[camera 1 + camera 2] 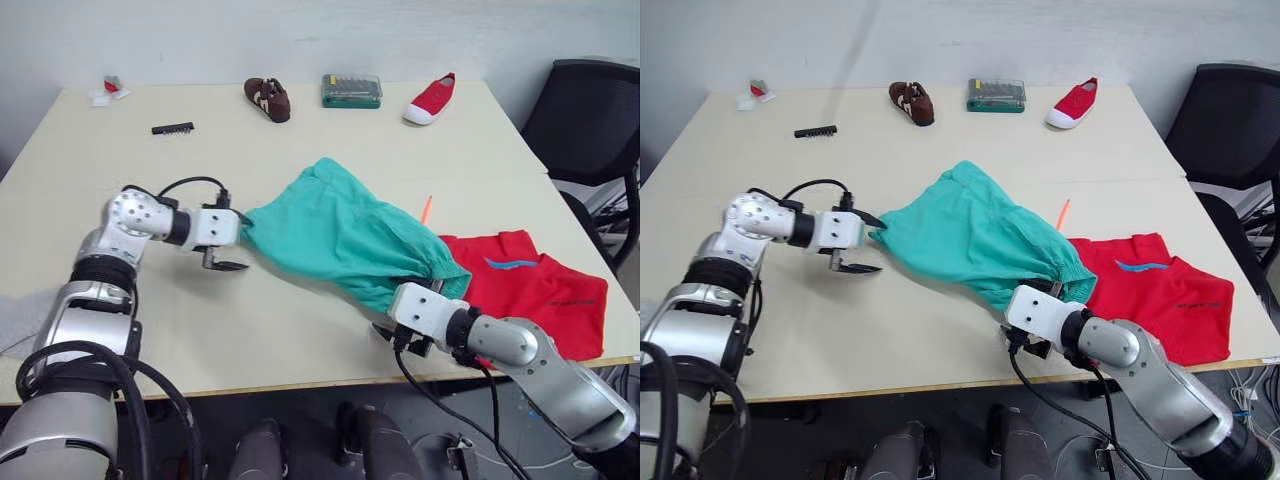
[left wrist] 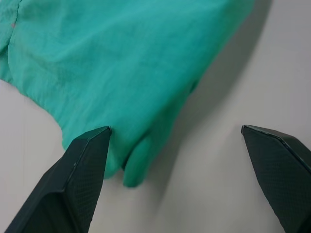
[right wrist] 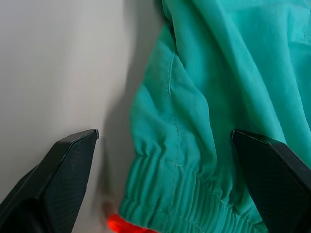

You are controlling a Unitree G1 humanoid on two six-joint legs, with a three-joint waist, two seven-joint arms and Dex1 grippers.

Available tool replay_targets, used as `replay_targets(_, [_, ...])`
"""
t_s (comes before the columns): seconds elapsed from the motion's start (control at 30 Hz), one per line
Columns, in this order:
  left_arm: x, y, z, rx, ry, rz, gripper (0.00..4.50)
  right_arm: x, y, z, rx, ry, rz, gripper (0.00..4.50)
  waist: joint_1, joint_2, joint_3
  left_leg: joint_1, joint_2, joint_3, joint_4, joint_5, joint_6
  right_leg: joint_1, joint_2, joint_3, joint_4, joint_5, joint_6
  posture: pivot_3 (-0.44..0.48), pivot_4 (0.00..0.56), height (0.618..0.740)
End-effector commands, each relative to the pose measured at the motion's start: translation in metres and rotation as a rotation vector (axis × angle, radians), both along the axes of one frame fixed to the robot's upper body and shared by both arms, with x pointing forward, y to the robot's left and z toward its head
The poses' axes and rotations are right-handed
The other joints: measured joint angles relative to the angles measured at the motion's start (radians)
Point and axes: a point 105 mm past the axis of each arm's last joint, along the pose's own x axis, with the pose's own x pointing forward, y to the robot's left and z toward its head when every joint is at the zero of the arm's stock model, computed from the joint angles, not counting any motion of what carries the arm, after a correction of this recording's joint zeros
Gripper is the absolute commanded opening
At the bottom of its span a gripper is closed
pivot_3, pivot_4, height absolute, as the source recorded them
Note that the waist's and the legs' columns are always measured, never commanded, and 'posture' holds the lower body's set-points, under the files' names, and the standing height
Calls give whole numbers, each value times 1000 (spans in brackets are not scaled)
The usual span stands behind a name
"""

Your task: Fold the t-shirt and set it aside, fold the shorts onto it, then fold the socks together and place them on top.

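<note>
The teal shorts [image 1: 340, 235] lie spread slantwise across the middle of the table, with an orange drawstring tip [image 1: 426, 209] poking out on the far side. My left gripper [image 1: 236, 238] is open at the shorts' left corner, and in the left wrist view that corner [image 2: 131, 165] lies between the fingers, beside one fingertip [image 2: 92, 145]. My right gripper [image 3: 165, 132] is open around the gathered waistband [image 3: 170, 194] at the near right end of the shorts. Folded at the right, the red t-shirt [image 1: 540, 290] is partly under the shorts. The socks are partly in view at the table's left edge, behind my left arm.
Along the far edge sit a brown shoe [image 1: 268, 99], a green case [image 1: 351, 91], a red shoe [image 1: 431, 100], a black bit strip [image 1: 172, 128] and a small red-and-white item [image 1: 110, 88]. A black chair [image 1: 590, 120] stands off the right side.
</note>
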Motion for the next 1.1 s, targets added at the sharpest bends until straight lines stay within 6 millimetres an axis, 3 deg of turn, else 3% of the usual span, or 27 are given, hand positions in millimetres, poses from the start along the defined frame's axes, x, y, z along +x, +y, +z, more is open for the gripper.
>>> replay_targets(0.03, [11, -7, 6, 4, -76, 30, 4500, 10, 0, 4, -49, -106, -1, 4297, -1, 0, 0, 0, 0, 0, 0, 0, 0, 0, 0, 0, 0, 0, 0, 0, 150, 740])
replay_targets(0.1, [12, -8, 2, 18, -82, 36, 4500, 13, -3, 1, -80, -129, -2, 3816, -2, 0, 0, 0, 0, 0, 0, 0, 0, 0, 0, 0, 0, 0, 0, 0, 150, 740])
replay_targets(0.2, [16, -14, -1, 4, -81, 50, 3907, 16, -5, 0, -75, -145, -13, 2852, -1, 0, 0, 1, 0, 0, 1, 0, 0, 1, 0, 0, 1, 0, 0, 0, 150, 740])
replay_targets(0.4, [17, -19, -2, -22, -76, 50, 2097, 20, -6, 5, -82, -188, 4, 822, 0, 0, 0, 0, 0, 0, 2, 0, 0, 1, 0, -1, 2, 0, 0, 0, 150, 740])
replay_targets(0.5, [13, -14, -3, -38, -46, 51, 1158, 15, 4, 9, -76, -200, 124, 0, -2, 0, 0, 0, 1, 0, 2, 0, 0, 1, 1, -1, 1, 0, 0, 0, 150, 740])
replay_targets(0.63, [-6, 14, -11, -48, 77, 44, 33, 12, 7, 11, -106, -232, 296, 0, -27, 0, 0, 1, 1, 1, 2, 0, 0, 1, 7, -3, 1, 0, 0, 0, 150, 740])
replay_targets(0.73, [-29, 41, -20, -45, 163, 35, 33, 12, 8, 12, -97, -239, 406, 0, -47, 0, 0, 2, 4, 3, 1, 0, -2, 1, 7, -3, 1, 0, 0, 0, 150, 740])
replay_targets(0.9, [-103, 90, -34, 0, 324, 63, 33, 13, 16, 17, -73, -285, 581, 0, -78, 1, 0, 5, 10, 7, 0, -2, -8, 0, 10, 5, 4, -2, -2, 0, 150, 740])
replay_targets(1.1, [-203, 89, -38, -32, 495, 186, 33, 1, 29, 19, -61, -348, 810, 0, -78, 3, 1, 15, 17, 10, -3, -7, -17, 1, 15, 10, 10, -15, -9, 0, 150, 740])
